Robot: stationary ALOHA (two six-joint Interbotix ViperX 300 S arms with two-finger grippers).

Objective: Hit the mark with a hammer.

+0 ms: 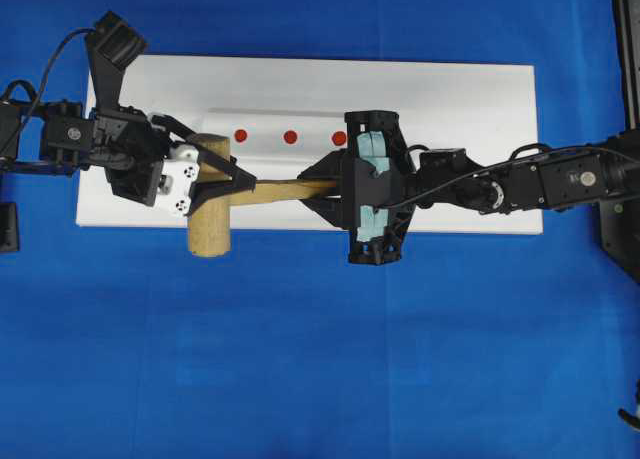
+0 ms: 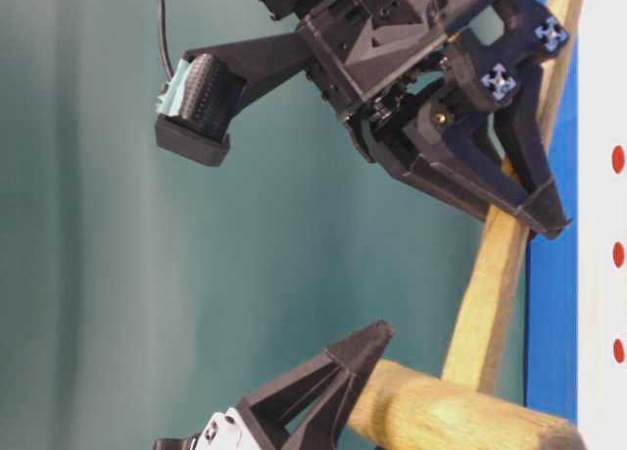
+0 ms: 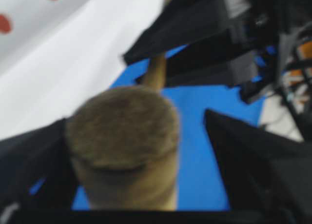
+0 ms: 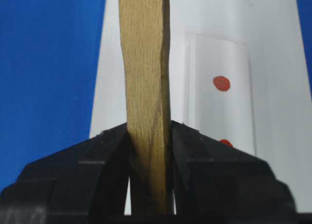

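hammer head over the board front edge, handle pointing right | right gripper pinches handle | left gripper spread around head | likely stiff, head-heavy wood | handle grip suits swing at red marks

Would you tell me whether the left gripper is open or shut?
Open: the left gripper has its fingers standing apart from the hammer head.
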